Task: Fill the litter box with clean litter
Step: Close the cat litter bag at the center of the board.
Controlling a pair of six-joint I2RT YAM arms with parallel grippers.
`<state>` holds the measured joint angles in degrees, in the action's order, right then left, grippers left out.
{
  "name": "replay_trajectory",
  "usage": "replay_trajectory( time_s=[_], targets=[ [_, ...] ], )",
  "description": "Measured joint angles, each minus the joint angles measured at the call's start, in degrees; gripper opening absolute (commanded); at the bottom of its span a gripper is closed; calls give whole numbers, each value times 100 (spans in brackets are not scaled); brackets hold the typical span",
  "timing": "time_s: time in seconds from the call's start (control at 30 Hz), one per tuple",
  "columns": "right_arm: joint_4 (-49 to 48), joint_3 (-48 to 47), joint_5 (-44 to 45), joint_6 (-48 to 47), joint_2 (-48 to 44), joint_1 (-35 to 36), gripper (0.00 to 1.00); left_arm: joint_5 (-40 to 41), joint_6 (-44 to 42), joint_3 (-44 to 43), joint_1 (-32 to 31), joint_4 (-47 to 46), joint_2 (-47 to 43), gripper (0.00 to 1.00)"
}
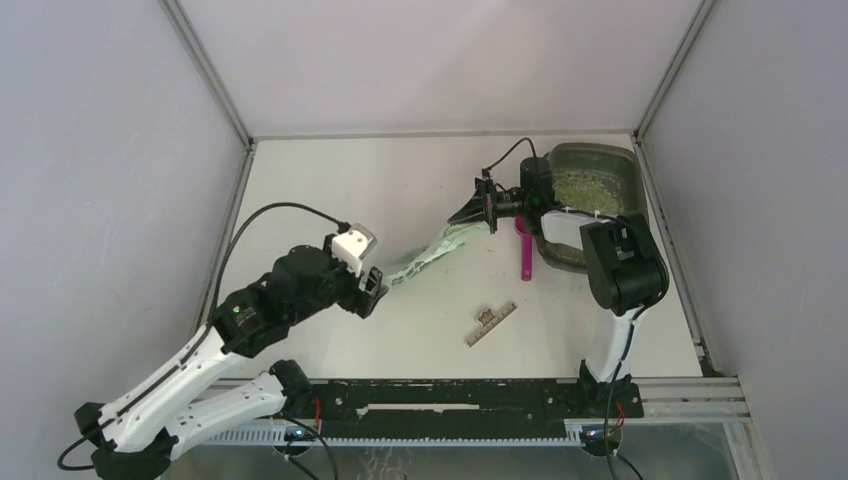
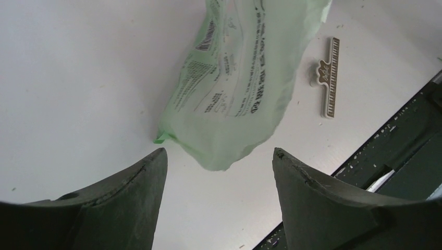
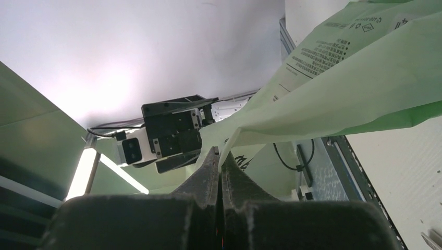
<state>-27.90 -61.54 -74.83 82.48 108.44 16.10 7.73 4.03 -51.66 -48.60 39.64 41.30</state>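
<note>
The dark translucent litter box [image 1: 628,172] stands at the back right, with pale greenish-beige litter [image 1: 585,186] inside. My right gripper [image 1: 474,213] is shut on the edge of the light-green printed bag [image 1: 437,250] and holds that end up, left of the box. In the right wrist view the gripper [image 3: 220,155] pinches the bag [image 3: 333,99] between closed fingers. The bag's other end hangs above the table. My left gripper [image 1: 373,291] is open and empty just short of that end; in the left wrist view the gripper [image 2: 219,156] frames the bag's tip [image 2: 234,94].
A magenta scoop [image 1: 524,250] lies on the table beside the box's left wall. A beige bag clip [image 1: 490,324] lies near the front; it also shows in the left wrist view [image 2: 328,78]. Enclosure walls stand on three sides. A black rail [image 1: 450,395] runs along the front edge.
</note>
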Motion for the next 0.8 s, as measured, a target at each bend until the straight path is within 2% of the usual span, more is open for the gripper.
replay_trajectory(
  time_s=[0.17, 0.23, 0.27, 0.3, 0.33, 0.43, 0.6, 0.8],
  targets=[
    [-321, -2, -15, 269, 90, 2, 2, -190, 0, 153, -245, -297, 289, 77],
    [-463, -2, -24, 382, 129, 2, 2, -192, 0, 229, -387, -413, 422, 71],
    [-516, -2, -28, 428, 144, 4, 2, -186, 0, 254, -435, -444, 466, 62],
    [-577, -2, -28, 483, 157, 4, 2, -170, -4, 275, -485, -474, 533, 43],
    [-627, -2, -28, 529, 166, 7, 2, -136, -9, 289, -525, -487, 601, 29],
    [-763, -2, -37, 656, 195, 13, 2, 120, -20, 291, -584, -507, 787, 2],
    [-964, -2, -20, 796, 195, 48, 2, 774, -107, 269, -699, -527, 1137, 0],
    [-1005, -2, 76, 833, 192, 92, 3, 2273, -166, 243, -1416, -428, 1226, 0]
  ],
)
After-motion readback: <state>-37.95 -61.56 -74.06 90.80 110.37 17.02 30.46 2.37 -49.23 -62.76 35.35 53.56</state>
